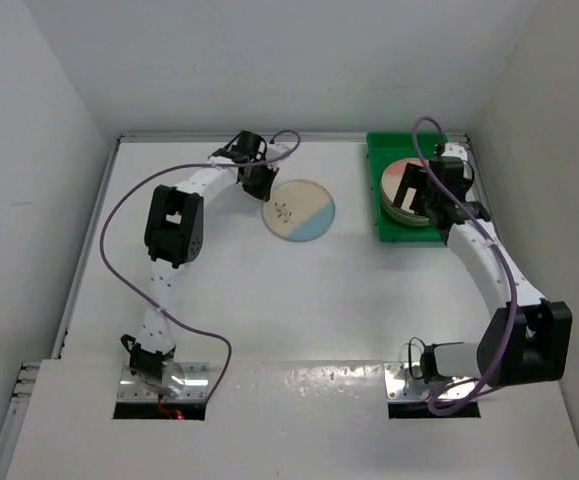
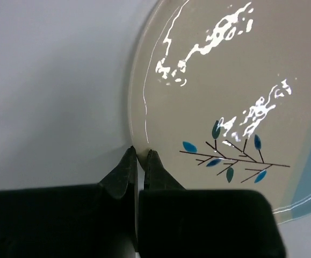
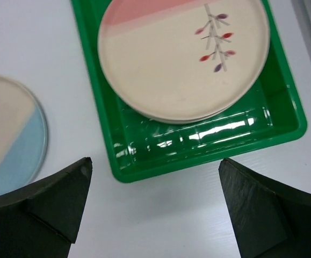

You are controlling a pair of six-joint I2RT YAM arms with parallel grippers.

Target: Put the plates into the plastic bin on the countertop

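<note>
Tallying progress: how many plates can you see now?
2 clearly: a blue-segment plate on the countertop, and a pink-segment plate topping a stack in the green bin; plates beneath it are hidden, uncounted.

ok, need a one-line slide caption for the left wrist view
Left gripper, jaws closed, tips at the rim of the blue-segment plate lying on the white countertop.

The blue plate [image 2: 225, 80] is glazed ceramic, glossy, with bright glare streaks. The bin [image 3: 198, 145] is smooth, shiny green plastic. The countertop [image 1: 319, 300] is smooth white with a soft sheen. The left gripper [image 2: 140, 153] has matt black fingers [image 2: 117, 180].
</note>
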